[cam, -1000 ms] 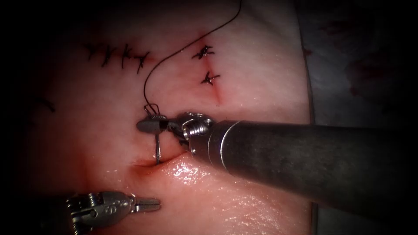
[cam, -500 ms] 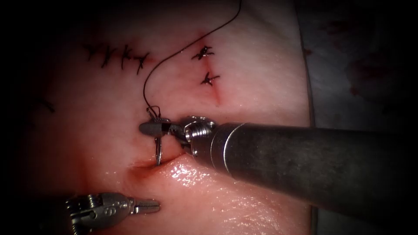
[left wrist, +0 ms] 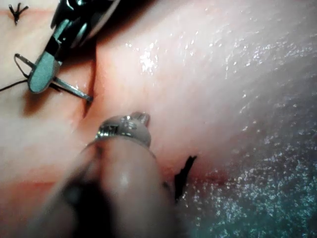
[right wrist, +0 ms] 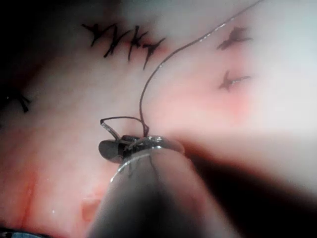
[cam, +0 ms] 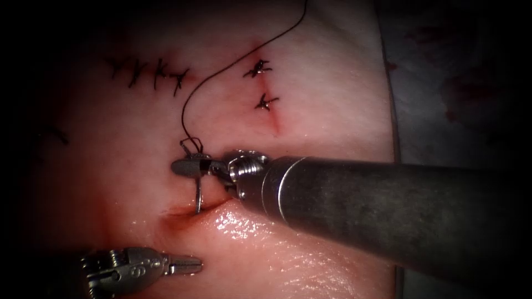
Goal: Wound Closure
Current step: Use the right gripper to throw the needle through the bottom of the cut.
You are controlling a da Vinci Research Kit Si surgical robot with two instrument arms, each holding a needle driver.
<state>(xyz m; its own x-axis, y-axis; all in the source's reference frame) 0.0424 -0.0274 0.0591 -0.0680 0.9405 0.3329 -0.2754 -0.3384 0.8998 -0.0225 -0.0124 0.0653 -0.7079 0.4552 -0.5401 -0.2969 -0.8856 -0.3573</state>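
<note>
Your right tool (cam: 191, 166) grips the needle (cam: 198, 195) near its tail, tip at the cut (cam: 183, 213); follow its curve. Left tool (cam: 185, 266) closed, empty

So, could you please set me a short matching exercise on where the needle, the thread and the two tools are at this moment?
Things:
1. needle
2. thread
3. left tool
4. right tool

States:
A. jaws shut, holding nothing, below the cut
B. jaws shut on the needle near its thread end
C. tip in the tissue at the cut
D. runs from the needle's end up past the finished stitches

Pairs: 1-C, 2-D, 3-A, 4-B
</note>
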